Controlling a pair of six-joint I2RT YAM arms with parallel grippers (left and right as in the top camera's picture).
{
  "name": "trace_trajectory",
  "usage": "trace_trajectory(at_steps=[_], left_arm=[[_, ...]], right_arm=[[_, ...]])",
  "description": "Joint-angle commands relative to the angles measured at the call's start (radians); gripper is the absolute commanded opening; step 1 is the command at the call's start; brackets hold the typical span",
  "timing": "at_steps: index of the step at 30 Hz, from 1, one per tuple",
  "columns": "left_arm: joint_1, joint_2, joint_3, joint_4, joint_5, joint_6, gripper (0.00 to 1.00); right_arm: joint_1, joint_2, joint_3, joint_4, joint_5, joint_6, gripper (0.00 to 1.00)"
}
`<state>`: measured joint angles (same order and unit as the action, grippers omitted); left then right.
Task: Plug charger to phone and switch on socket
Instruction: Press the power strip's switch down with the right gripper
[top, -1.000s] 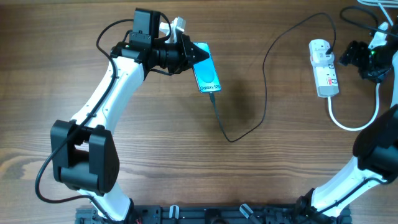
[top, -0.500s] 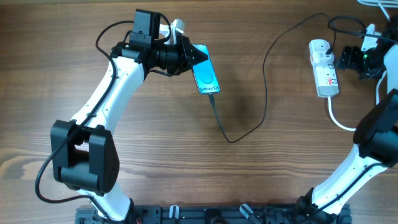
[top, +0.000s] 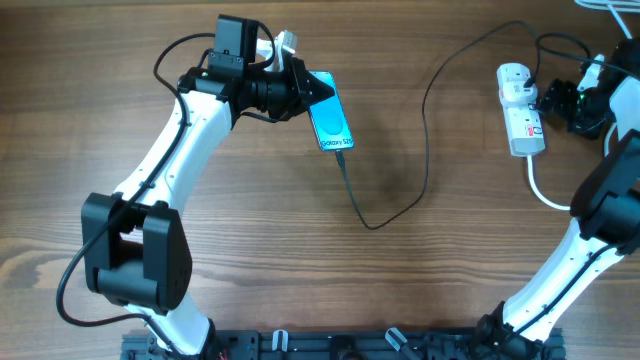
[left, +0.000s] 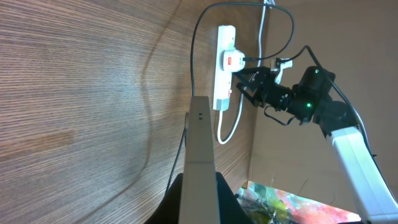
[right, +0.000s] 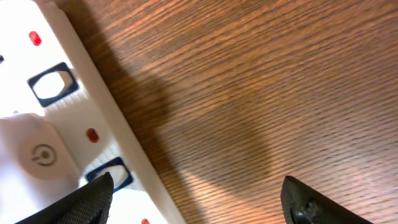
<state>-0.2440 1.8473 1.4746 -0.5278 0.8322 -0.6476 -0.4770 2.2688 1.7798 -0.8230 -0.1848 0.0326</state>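
Wooden table (top: 450, 290): one phone (top: 331, 122), one charger (top: 427, 170), one socket (top: 521, 115)

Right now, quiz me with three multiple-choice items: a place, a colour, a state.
1. Where on the table does the socket lie? A right side; B left side; C middle.
2. The phone screen is: A red; B teal-blue; C yellow.
3. The right gripper is: A shut and empty; B open beside the socket; C shut on the phone.
Answers: A, the overhead view shows it far right. B, teal shows in the overhead view. B, its fingers stand apart by the socket.
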Motion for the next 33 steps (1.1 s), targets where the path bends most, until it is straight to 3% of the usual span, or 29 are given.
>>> trace_trajectory(at_steps=[1, 14, 33], left_arm=[[-0.002, -0.030, 0.008, 0.003, 0.003, 0.015, 0.04], [-0.002, -0.030, 0.008, 0.003, 0.003, 0.015, 0.04], [-0.002, -0.030, 0.008, 0.003, 0.003, 0.015, 0.04]], right_arm=[[-0.001, 0.017, -0.007, 0.000, -0.060, 0.049, 0.87], [-0.001, 0.017, -0.028, 0.004, 0.031, 0.079, 0.92], [0.013, 0.016, -0.072, -0.012, -0.108, 0.053, 0.92]])
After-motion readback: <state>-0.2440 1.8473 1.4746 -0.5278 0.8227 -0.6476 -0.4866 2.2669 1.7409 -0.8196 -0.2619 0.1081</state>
